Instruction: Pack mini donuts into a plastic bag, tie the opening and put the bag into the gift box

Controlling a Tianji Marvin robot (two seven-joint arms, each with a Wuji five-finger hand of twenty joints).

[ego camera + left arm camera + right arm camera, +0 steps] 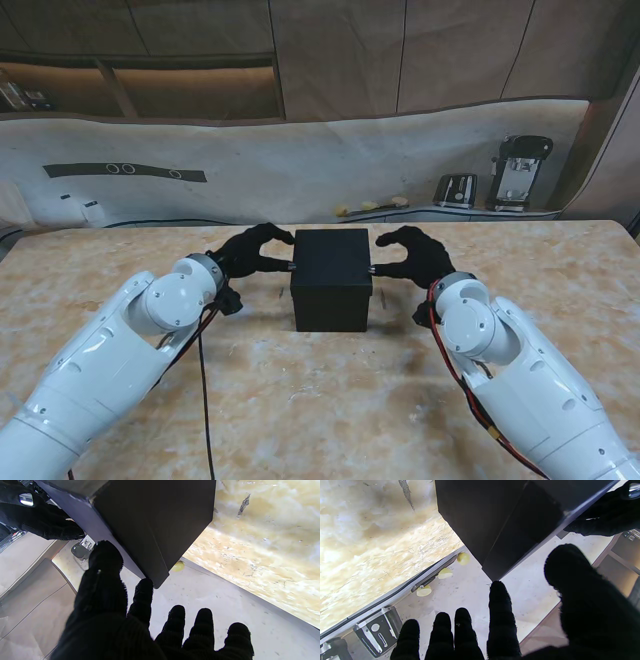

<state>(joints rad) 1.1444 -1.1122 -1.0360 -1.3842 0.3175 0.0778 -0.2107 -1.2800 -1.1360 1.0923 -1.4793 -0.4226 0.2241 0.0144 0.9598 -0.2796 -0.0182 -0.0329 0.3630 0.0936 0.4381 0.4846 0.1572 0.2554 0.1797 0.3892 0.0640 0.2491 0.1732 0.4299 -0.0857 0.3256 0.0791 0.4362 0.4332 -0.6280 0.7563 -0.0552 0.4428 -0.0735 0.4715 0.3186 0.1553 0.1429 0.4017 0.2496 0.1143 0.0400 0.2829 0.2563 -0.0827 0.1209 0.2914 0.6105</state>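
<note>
Across the marbled tabletop (pixel 300 400) both white arms are reaching inward, and midway between them the black gift box (pixel 331 279) is sitting closed, flat on the surface. Largest first: the box, then the left robot hand (pixel 250 252) and the right robot hand (pixel 415 256), one at each side wall, fingertips near the upper edges — not gripping the box between them. The stand's view is hiding the contact itself; the wrist views are showing more — the left index fingertip (pixel 143 586) meeting a box corner, the right one (pixel 498 588) still short of the box, remaining fingers spread off the box.
</note>
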